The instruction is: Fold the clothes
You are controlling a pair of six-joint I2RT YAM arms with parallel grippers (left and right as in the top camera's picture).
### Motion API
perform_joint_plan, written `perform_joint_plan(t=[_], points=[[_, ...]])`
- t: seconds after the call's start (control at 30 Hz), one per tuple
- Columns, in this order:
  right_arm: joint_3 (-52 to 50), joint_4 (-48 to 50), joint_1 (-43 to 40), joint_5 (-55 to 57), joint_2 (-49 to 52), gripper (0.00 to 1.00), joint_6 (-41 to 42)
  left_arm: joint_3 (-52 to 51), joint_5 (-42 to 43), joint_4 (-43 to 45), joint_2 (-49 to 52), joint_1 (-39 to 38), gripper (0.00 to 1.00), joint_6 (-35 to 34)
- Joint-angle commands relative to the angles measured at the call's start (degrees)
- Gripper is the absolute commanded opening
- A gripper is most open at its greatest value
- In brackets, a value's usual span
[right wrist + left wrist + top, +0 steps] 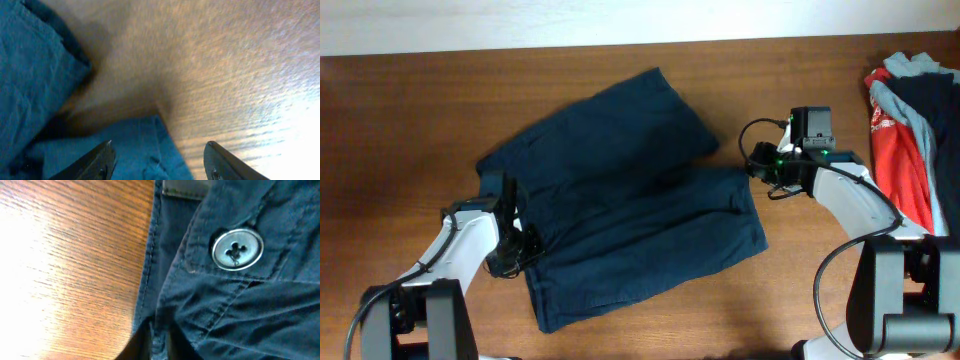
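Observation:
The dark navy shorts (630,190) lie spread on the wooden table, waistband at the left, two legs toward the right. My left gripper (512,250) is at the waistband edge; in the left wrist view its fingers (159,342) are shut on the waistband hem, near a silver button (238,248). My right gripper (765,170) hovers at the corner of the nearer leg. In the right wrist view its fingers (159,159) are open with the leg's corner (145,150) between and below them, not pinched.
A pile of other garments, red with white print (895,150) and light grey-blue (920,75), lies at the table's right edge behind my right arm. Bare wood (410,130) surrounds the shorts. A pale wall strip runs along the back.

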Motion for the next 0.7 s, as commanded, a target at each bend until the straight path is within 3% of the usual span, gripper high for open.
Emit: perform_joint_plan(t=[0.0,0.1,0.27,0.33,0.37,0.43,0.5,0.67], points=[[0.66,-0.44,-0.15,-4.79,-0.35,0.62,-1.36,0.74,-4.55,-0.31,0.48,0.20,0.15,2.27],[0.66,4.90,-0.04,-21.64,-0.35,0.61,-15.39,4.00,-5.95,-1.97,0.48,0.20,0.18,3.19],[0.66,14.08,-0.04,-23.15,0.04,0.55,-13.73,9.27,-5.53,-2.21,0.48,0.20,0.28,3.37],[0.66,17.70,-0.04,-21.62,1.53,0.55,-10.54,10.49,-5.55,0.04,0.48,0.20,0.44,3.41],[0.66,20.20,-0.04,-20.39,3.50,0.55,-7.67,10.54,-5.57,3.80,0.48,0.20,0.61,3.61],[0.66,22.69,-0.04,-20.44,5.81,0.55,-5.03,10.54,-5.51,7.74,0.48,0.20,0.70,3.58],[0.66,25.94,0.15,-20.83,9.55,0.59,-2.49,10.54,-5.53,11.96,0.55,0.20,0.75,3.61],[0.66,31.06,1.99,-22.32,16.04,0.83,-2.03,10.54,-5.53,16.33,0.87,0.20,0.79,4.00]])
